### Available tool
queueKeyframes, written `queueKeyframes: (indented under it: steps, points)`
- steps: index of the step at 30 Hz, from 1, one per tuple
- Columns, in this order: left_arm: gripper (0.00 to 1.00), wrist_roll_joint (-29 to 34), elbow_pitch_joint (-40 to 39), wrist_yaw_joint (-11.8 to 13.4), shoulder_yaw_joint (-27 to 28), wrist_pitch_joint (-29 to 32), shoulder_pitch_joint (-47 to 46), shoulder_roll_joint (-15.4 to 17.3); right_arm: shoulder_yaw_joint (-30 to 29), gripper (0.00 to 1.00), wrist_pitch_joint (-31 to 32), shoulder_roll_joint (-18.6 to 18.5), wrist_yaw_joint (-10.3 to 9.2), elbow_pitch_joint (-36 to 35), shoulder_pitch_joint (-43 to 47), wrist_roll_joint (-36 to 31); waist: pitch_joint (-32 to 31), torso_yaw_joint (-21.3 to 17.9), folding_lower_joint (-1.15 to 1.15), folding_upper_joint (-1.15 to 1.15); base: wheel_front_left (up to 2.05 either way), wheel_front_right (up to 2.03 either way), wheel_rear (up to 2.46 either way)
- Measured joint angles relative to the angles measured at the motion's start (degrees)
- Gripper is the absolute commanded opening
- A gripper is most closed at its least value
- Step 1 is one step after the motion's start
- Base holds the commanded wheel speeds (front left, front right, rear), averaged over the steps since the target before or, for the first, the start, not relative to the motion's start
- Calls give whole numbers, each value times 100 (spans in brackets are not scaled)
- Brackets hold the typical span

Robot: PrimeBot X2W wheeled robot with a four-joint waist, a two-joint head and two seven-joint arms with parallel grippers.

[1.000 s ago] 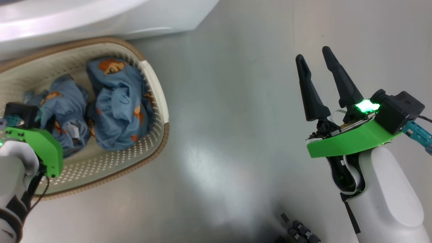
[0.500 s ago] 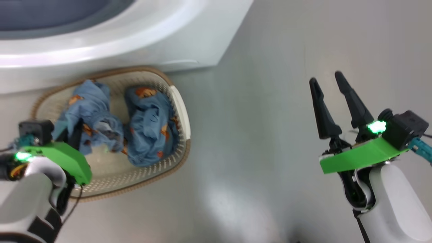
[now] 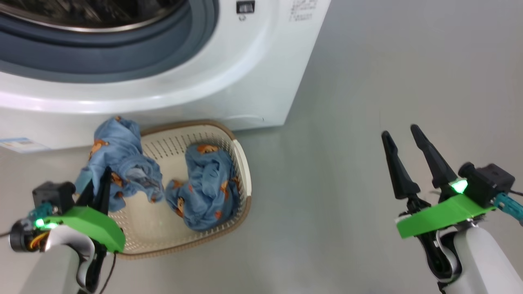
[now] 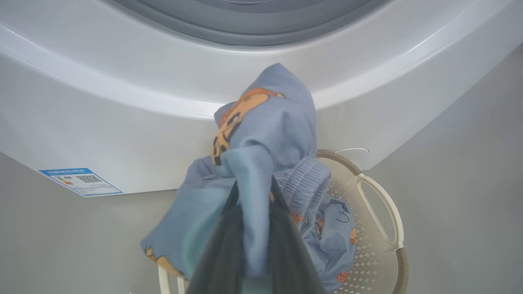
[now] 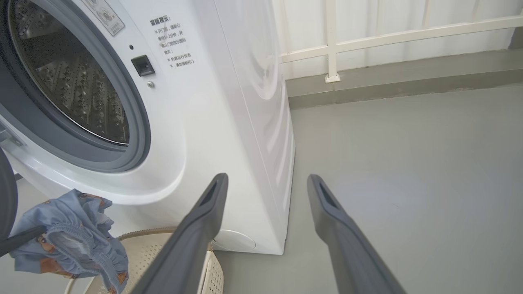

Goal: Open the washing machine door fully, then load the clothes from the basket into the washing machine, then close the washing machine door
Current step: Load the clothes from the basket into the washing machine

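Left gripper (image 3: 100, 183) clamped on a garment (image 3: 118, 159), raised it off the basket (image 3: 241, 163) below; washing machine (image 3: 245, 73) mouth sat above, loading next.

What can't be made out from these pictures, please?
- Left hand fingertips: buried in the held garment, left wrist view.
- Drum floor: behind the gasket in right wrist view; cut by head view's top edge.
- Blue label print: too small, left wrist view.
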Motion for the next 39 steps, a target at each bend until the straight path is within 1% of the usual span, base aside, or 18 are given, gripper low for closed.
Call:
queueKeyframes:
  steps: [4, 6, 11, 19, 24, 32, 39]
  points:
    - [0, 347, -342, -25, 414, 0, 333, -168, -91, 100, 0, -65, 0, 9, 203, 20, -281, 63, 0, 0, 0, 0, 0]
    - [0, 469, -520, -78, 608, 0, 469, -238, -116, 100, 0, -90, 0, 11, 294, 21, -410, 92, 0, 0, 0, 0, 0]
    - [0, 746, -962, -126, 987, 0, 827, -422, -229, 100, 0, -114, 0, 20, 573, 29, -723, 162, 0, 1, 0, 0, 0]
    - [0, 983, -1647, -174, 1332, 0, 1447, -649, -398, 100, 0, -140, 0, 23, 1083, 37, -1181, 288, 0, 0, 0, 0, 0]
    - [0, 998, -2176, -175, 1547, 0, 1864, -689, -470, 100, 0, -143, 0, 15, 1202, 37, -1371, 346, 0, 0, 0, 0, 0]
    - [0, 1133, -3022, -175, 1840, 0, 2610, -861, -589, 100, 0, -147, 0, 2, 1440, 37, -1570, 410, 0, 0, 0, 0, 0]
    - [0, 1207, -3434, -175, 2030, 0, 3008, -1025, -638, 100, 0, -141, 0, -13, 1507, 37, -1587, 449, 0, 0, 0, 0, 0]
